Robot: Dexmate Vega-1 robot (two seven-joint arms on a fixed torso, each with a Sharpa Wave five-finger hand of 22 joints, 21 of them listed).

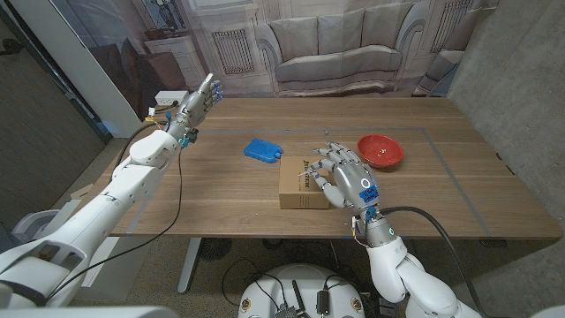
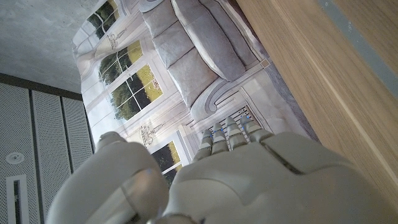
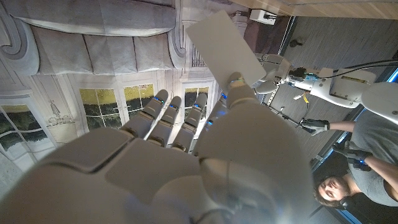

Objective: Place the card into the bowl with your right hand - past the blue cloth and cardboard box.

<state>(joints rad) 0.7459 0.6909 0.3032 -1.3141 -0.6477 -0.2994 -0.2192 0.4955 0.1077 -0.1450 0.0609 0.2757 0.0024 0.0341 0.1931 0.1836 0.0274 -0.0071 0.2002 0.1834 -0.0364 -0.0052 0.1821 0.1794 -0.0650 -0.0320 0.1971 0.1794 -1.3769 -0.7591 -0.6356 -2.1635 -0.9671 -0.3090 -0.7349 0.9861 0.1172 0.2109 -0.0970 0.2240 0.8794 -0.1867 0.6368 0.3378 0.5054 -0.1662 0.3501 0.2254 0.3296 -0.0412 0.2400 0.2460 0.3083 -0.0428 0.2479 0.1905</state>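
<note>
A wood-grain worktop (image 1: 221, 190) with a thin taped rectangle marked on its surface is seen from above, carrying a flat brown cardboard box (image 1: 297, 185) with dark print on its lid, a small soft blue cloth (image 1: 261, 150) folded into a rounded pad, and a shallow round red bowl (image 1: 380, 151) with a smooth glossy rim. The cloth lies to the left of and slightly beyond the box; the bowl sits to the right, apart from the box. The right robot hand (image 1: 347, 178), of pale grey moulded plastic with blue accents, is held over the right end of the box, its back toward the camera. In the right wrist view a thin, flat white card (image 3: 225, 47) with rounded corners is seen pinched at its lower edge by the right robot hand (image 3: 205, 155), the card standing out beyond the fingertips while the other fingers (image 3: 163, 115) are extended beside it. The card is thus kept above the box, left of the bowl. The left robot hand (image 1: 198, 102) is raised at the far left edge of the worktop, fingers straight and empty.
</note>
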